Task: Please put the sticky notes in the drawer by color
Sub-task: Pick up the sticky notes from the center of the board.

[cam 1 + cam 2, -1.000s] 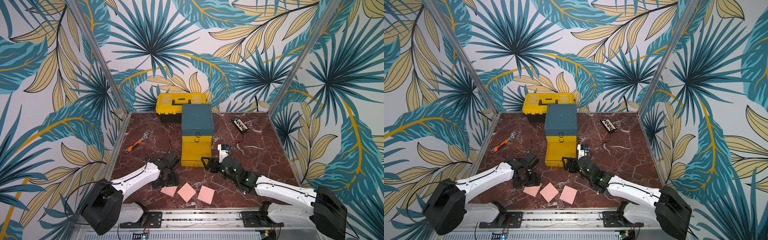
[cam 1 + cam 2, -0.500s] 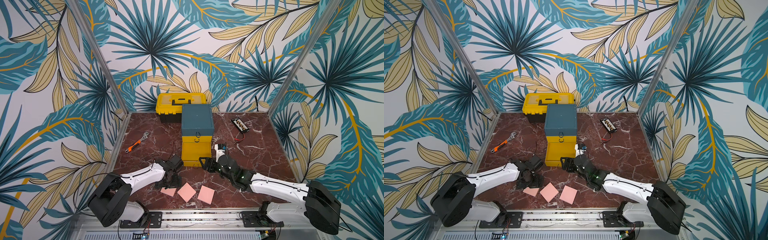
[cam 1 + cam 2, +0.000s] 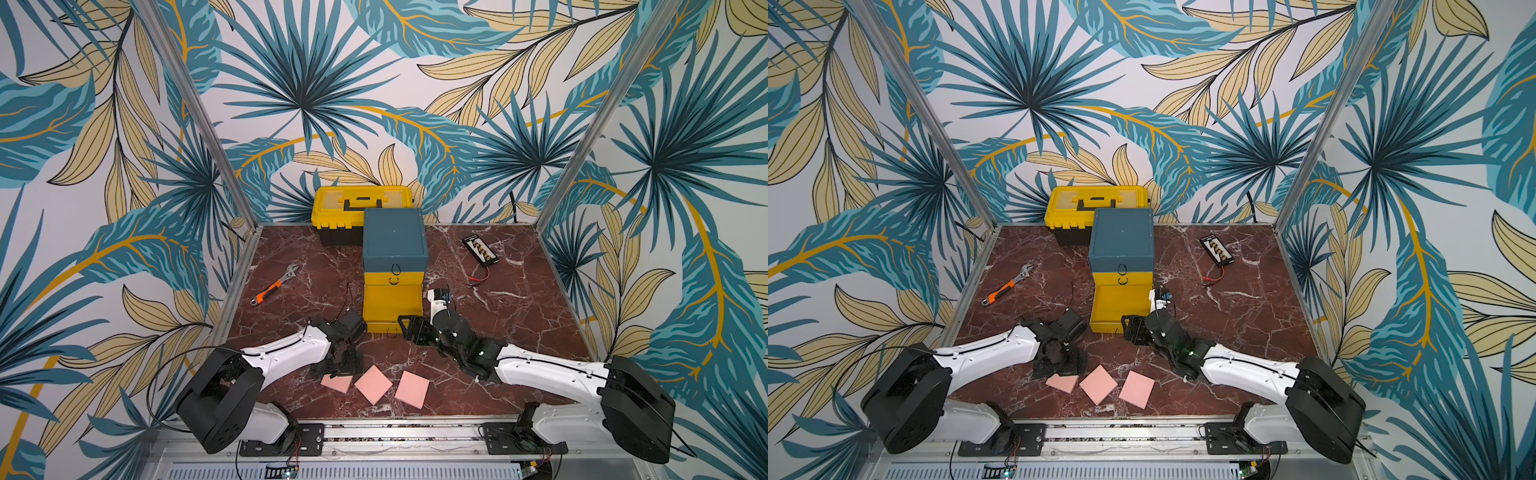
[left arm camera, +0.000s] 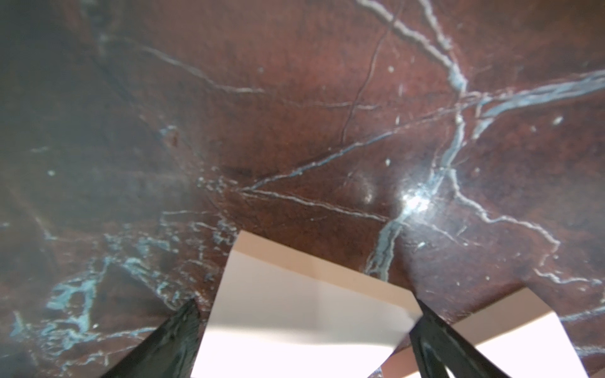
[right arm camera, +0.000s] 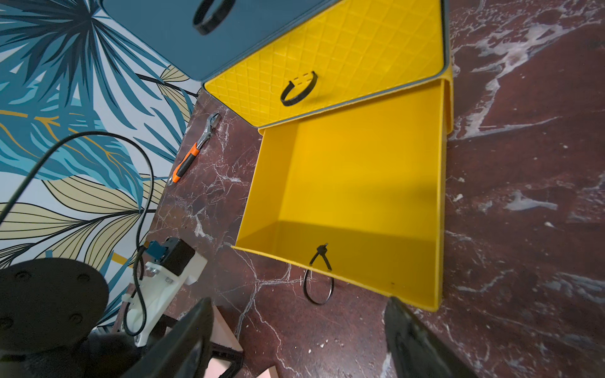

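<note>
Each arm is a glossy white moulded shell (image 3: 286, 353) between bulky black round joint housings (image 3: 220, 399), trailing a thin black cable (image 5: 88, 132). Behind the left gripper (image 4: 306, 304) sit black motor blocks (image 3: 353, 326) and a screwed white camera bracket (image 5: 163, 278); its fingers (image 4: 170, 343) are tapered, glossy black.

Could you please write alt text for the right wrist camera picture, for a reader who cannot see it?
The bottom yellow drawer stands pulled out, nothing showing inside, its black loop pull toward the open right gripper. Stacked over it are the shut middle yellow drawer and teal drawer; an orange-handled wrench lies on the marble table.
</note>
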